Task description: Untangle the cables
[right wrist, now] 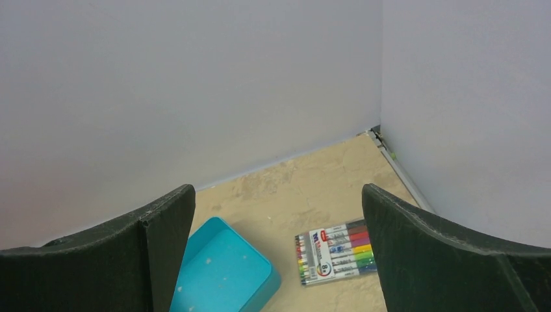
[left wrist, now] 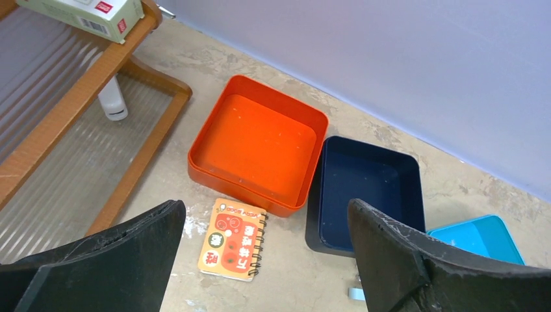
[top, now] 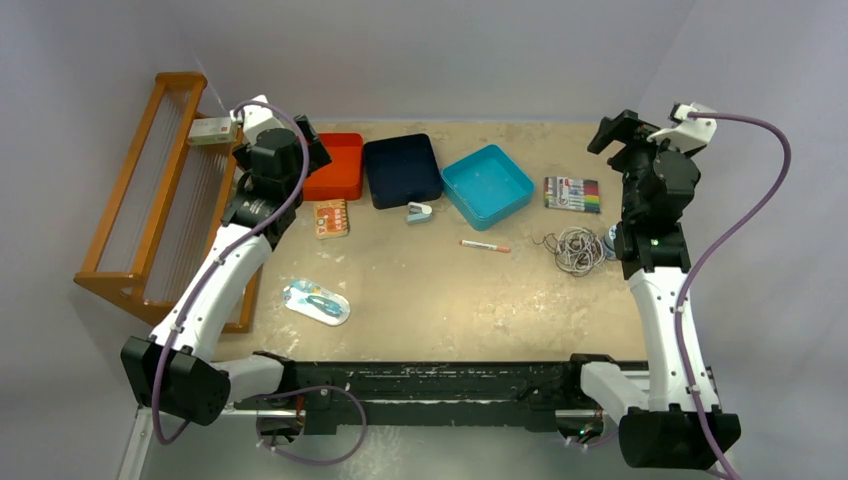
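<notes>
The cables (top: 576, 249) lie in one tangled bundle of thin white-grey and dark wires on the table at the right, just left of my right arm; neither wrist view shows them. My left gripper (top: 312, 142) is raised at the back left above the orange tray (top: 336, 166); in the left wrist view (left wrist: 266, 257) its jaws stand wide apart and empty. My right gripper (top: 618, 128) is raised at the back right, well behind the cables; in the right wrist view (right wrist: 278, 250) its jaws are wide apart and empty.
A dark blue tray (top: 401, 170), a cyan tray (top: 487, 185) and a marker pack (top: 572, 194) sit along the back. An orange notebook (top: 332, 219), a small clip (top: 419, 212), a red-and-white pen (top: 485, 246), a wrapped item (top: 316, 302) and a wooden rack (top: 150, 200) are nearby.
</notes>
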Robot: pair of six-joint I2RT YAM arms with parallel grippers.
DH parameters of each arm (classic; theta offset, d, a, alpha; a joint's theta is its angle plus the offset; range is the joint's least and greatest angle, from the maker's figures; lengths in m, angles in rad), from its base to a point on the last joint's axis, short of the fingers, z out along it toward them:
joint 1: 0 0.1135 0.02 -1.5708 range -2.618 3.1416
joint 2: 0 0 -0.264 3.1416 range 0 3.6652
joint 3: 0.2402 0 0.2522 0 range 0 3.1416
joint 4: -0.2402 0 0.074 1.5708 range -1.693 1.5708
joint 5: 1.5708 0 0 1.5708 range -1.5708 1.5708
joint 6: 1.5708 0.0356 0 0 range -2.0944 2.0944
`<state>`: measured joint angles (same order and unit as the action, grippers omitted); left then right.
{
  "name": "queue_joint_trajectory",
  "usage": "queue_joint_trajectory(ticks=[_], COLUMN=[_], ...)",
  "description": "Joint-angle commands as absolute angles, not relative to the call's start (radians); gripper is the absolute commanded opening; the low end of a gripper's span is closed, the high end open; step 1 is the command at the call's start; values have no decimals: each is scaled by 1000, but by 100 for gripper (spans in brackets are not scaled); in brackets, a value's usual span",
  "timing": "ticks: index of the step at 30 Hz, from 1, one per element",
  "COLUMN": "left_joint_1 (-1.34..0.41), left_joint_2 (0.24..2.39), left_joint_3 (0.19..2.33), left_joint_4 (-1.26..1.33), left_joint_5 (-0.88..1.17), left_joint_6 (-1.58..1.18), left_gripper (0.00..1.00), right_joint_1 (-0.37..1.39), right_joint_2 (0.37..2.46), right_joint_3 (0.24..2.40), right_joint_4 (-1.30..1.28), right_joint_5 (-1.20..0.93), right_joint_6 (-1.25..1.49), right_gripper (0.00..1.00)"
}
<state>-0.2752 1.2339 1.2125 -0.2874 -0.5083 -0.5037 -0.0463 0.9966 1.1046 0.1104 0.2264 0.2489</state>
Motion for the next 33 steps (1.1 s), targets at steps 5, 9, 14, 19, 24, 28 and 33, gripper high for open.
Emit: queue_joint_trajectory(ticks=[5,9,14,19,24,28,33], left_joint_1=[-271,-271,-271,-270,-270,-273,-281], left_joint_2=[1192,1209,1233,1246,1255,1253,1247], left_joint_3=[1226,1240,1251,1250,1238,1221,1218], left_joint_4=[-269,-294,-311,-311,-302,-295,-296], left_joint_5=[-549,-558,-577,-555,-543,-536,-548], left_joint_6=[-486,-471,-467,-465,-460,-463,-451], left_gripper=[96,96,96,96,94,93,92], right_joint_1=[-49,-49,-49,-49,-48,-48,-48], right_joint_2=[1001,998,1005,1064,1170,1225,1246], right_joint_3=[1146,1137,1159,1241,1342,1292,1186], right_joint_4=[151,137,66,-111,-342,-446,-488], right_joint_5=[258,269,255,192,212,255,229], right_joint_6=[199,233,285,291,304,343,460], right_gripper=[99,99,99,99,99,99,99])
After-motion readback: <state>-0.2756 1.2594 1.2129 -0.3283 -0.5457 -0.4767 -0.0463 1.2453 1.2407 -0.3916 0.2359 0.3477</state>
